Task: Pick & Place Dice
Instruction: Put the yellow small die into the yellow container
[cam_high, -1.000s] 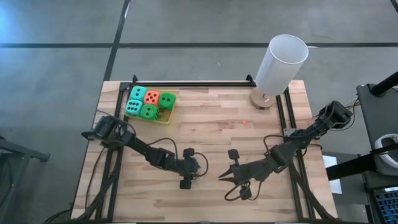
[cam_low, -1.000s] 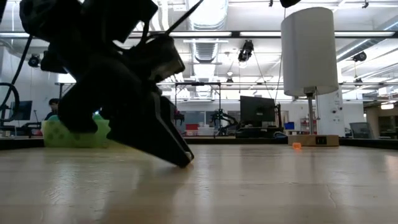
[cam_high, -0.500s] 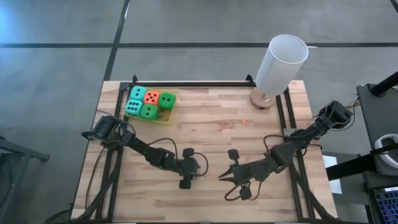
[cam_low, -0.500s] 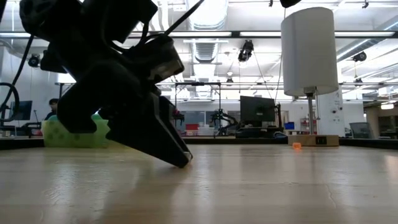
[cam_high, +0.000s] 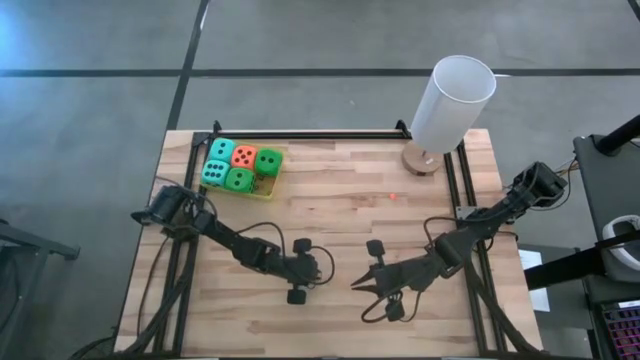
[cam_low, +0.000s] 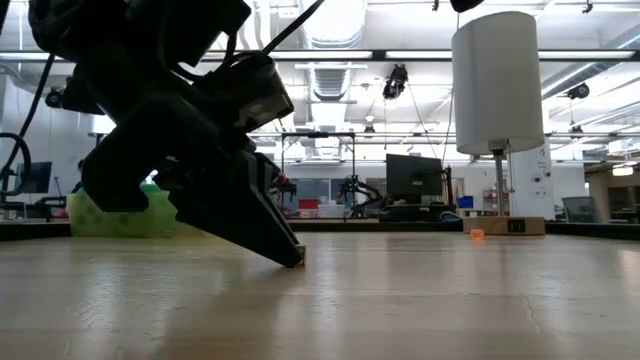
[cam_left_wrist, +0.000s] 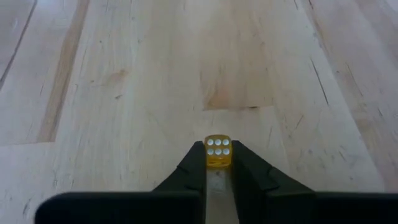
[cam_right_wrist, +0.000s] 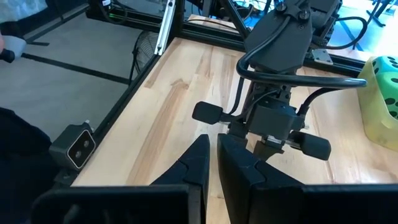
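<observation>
Five dice sit packed in the translucent yellow tray (cam_high: 266, 190) at the table's far left corner: two teal dice (cam_high: 222, 150), two bright green dice (cam_high: 268, 160) and one orange-red die (cam_high: 244, 156). All five show black pips, and none lies loose on the wood in the high view. A sixth, much smaller cube, the small yellow die (cam_left_wrist: 217, 151) with white pips, is outside the tray.

It is pinched at the tips of the left gripper (cam_high: 327, 268), whose fingers (cam_left_wrist: 196, 157) press on its two sides low over the wooden table (cam_high: 340, 200), near the front middle. The right gripper (cam_high: 356, 284) hangs well above the table, off to the right, its fingers (cam_right_wrist: 200, 155) drawn narrow with nothing between them.

One tall white cylinder (cam_high: 452, 100) stands on a round wooden base (cam_high: 420, 160) at the far right corner, and one tiny orange speck (cam_high: 392, 196) lies on the boards near it.

Compared with a second ago, the left gripper has closed its fingers. The tray, its five dice, the cylinder and the right arm are unchanged.
</observation>
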